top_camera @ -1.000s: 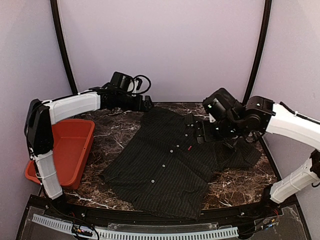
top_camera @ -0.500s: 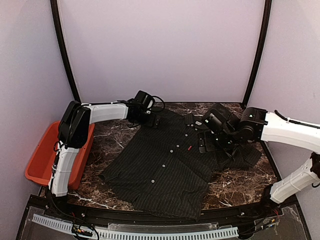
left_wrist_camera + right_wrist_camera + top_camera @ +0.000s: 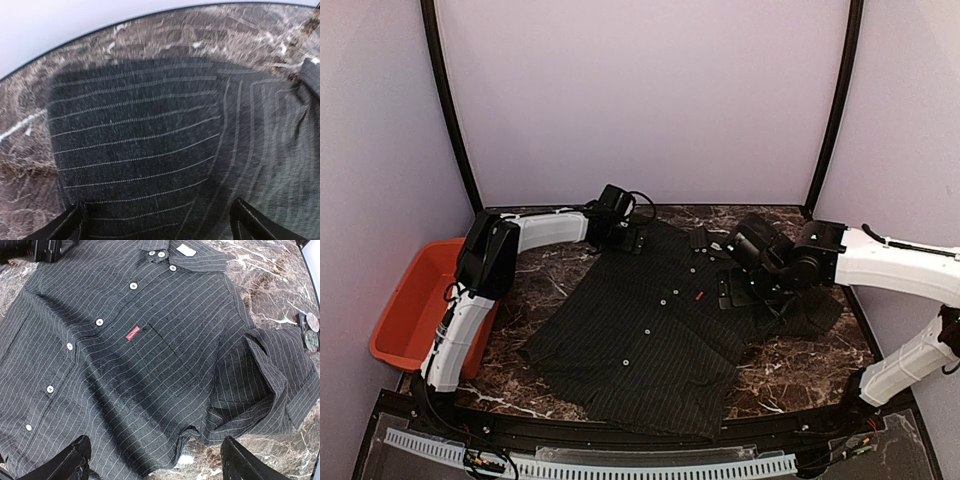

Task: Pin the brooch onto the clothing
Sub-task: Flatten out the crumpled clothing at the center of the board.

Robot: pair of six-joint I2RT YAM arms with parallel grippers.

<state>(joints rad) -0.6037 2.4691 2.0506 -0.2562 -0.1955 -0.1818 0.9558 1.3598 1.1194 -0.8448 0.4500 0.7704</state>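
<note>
The clothing (image 3: 640,340), a dark pinstriped shirt with white buttons and a small red tag (image 3: 132,333), lies spread face up on the marble table. My left gripper (image 3: 628,240) hangs low over its far sleeve (image 3: 140,140), open, with nothing between the fingers (image 3: 70,225). My right gripper (image 3: 728,290) is open over the chest and armpit of the clothing (image 3: 150,355), its fingertips (image 3: 240,460) apart and empty. Two small round shiny discs (image 3: 311,329), possibly the brooch, lie on the marble beyond the folded sleeve. They show only in the right wrist view.
A red tray (image 3: 415,310) stands off the table's left edge. The marble table (image 3: 790,370) shows bare at front right and far left. The shirt's right sleeve (image 3: 280,375) is folded over on itself. Curved black posts and pale walls close the back.
My left arm has come down over the shirt's far sleeve. My right gripper has dropped lower over the shirt's chest and its fingers have spread a little wider.
</note>
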